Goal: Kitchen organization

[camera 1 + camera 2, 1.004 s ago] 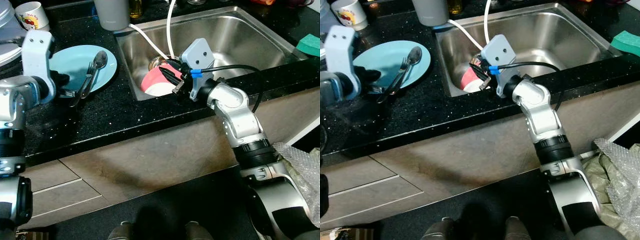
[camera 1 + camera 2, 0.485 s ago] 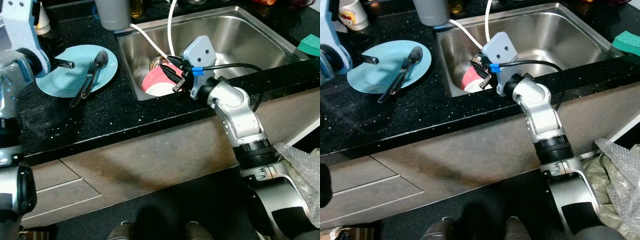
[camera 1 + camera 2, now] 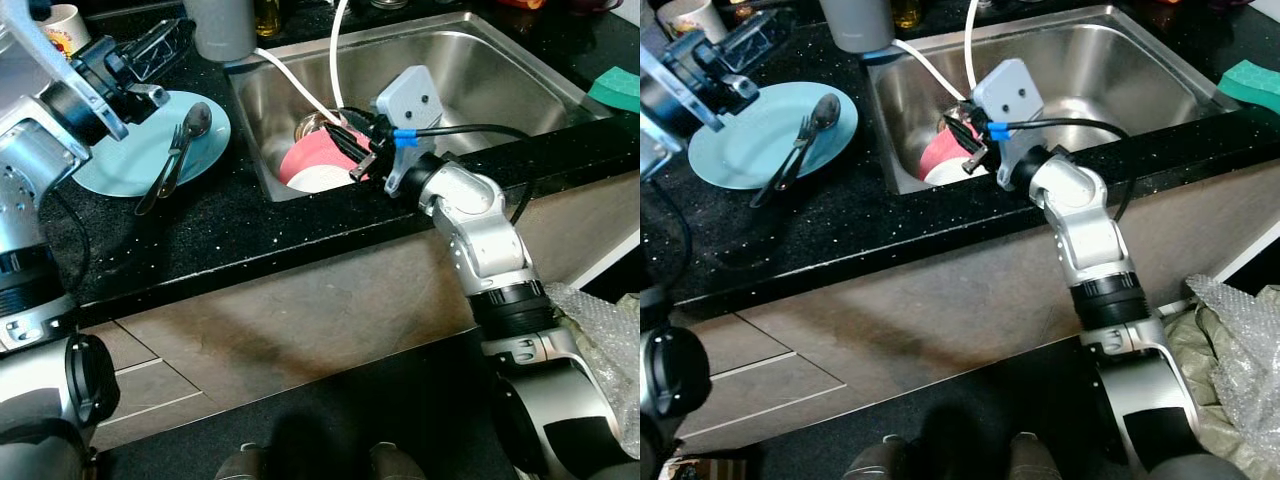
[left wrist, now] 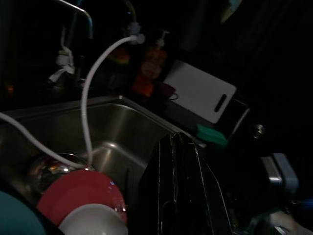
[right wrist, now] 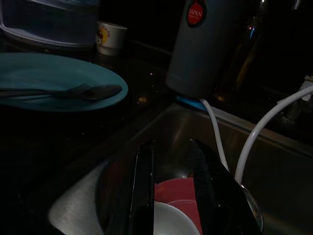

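Right wrist view gives you the clearest read: the two black fingers (image 5: 146,196) stand apart with the red bowl (image 5: 178,193) showing between them, so the right gripper (image 3: 352,152) is parted around the bowl's rim rather than clamped on it. Whether either finger touches the bowl you cannot tell; the picture is too dark at the tips. From the head camera, that bowl lies tipped on its side at the near left corner of the sink (image 3: 500,70), its pale underside turned toward you, with a shiny metal vessel (image 3: 312,125) just behind it. My guess is you are lining up to lift the bowl out, which suits an approach over the near rim.

Your left gripper (image 3: 150,45) is raised above the far edge of the blue plate (image 3: 120,165), not touching it; in the left wrist view its fingers (image 4: 176,186) look pressed together and hold nothing. A fork (image 3: 172,160) and a spoon (image 3: 190,135) lie side by side on the plate, probably parked there for sorting.

Two white hoses (image 3: 300,85) drop into the sink close to the bowl and could snag a lift. A grey canister (image 3: 225,25) and a green sponge (image 3: 618,88) are both cut off by the frame.
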